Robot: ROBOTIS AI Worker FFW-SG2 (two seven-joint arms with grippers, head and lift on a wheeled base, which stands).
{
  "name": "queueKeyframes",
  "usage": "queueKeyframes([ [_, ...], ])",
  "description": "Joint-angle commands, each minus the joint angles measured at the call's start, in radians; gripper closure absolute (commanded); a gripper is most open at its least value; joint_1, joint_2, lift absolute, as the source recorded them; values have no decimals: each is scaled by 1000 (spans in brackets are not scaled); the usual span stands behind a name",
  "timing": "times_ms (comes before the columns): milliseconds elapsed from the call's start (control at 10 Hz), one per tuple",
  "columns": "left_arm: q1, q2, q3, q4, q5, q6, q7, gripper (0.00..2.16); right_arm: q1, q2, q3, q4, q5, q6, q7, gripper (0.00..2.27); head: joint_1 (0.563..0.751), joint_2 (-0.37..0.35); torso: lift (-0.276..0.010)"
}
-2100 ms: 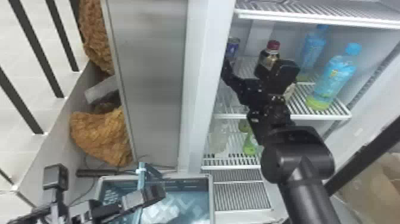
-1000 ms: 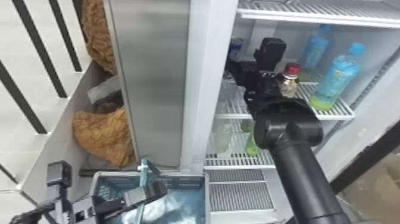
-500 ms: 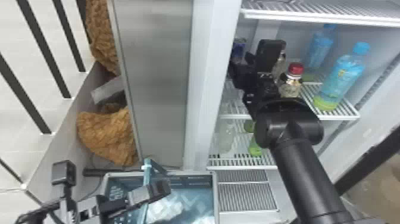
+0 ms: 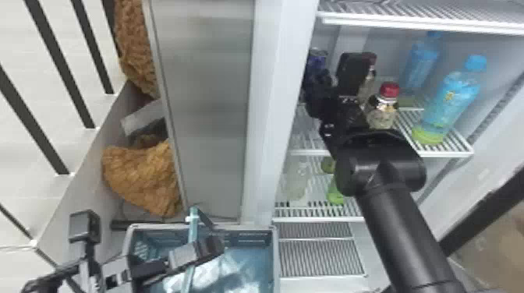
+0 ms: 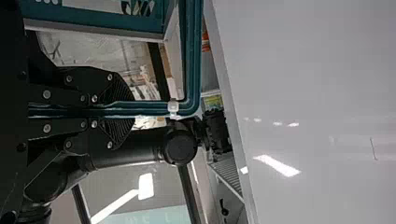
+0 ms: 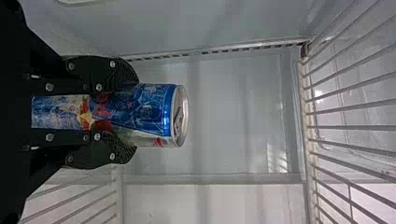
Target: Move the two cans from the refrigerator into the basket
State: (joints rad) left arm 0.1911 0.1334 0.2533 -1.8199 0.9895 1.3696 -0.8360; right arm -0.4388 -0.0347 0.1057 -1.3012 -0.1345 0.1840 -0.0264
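Shop-like place: refrigerator (image 4: 273,117) with bottled drinks (image 4: 454,102) on wire shelves (image 4: 448,153), handled basket (image 4: 276,253) nearby.

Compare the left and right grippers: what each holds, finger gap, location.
Load: left gripper grips the basket's handle; right gripper grips a can.
Gap: left gripper's fingers nearly meet on the thin handle; right gripper's stand wider around the can.
Location: left gripper is over the basket; right gripper is inside the refrigerator.
Shared: both black, both clamped on something.
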Motion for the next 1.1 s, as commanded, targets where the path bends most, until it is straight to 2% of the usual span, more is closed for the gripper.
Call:
queueKeyframes([
  [0, 0, 0, 0, 0, 2, 0, 0, 1191, 31, -4, 0, -45, 7, 0, -3, 1288, 695, -111, -31],
  [600, 3, -2, 2, 0, 4, -3, 0, 1191, 166, -22, 42, -283, -35, 74, -23, 1288, 695, -106, -31],
  [1000, 5, -2, 4, 0, 4, -3, -2, 1191, 301, -45, 72, -521, -63, 182, -56, 1288, 695, -80, -31],
])
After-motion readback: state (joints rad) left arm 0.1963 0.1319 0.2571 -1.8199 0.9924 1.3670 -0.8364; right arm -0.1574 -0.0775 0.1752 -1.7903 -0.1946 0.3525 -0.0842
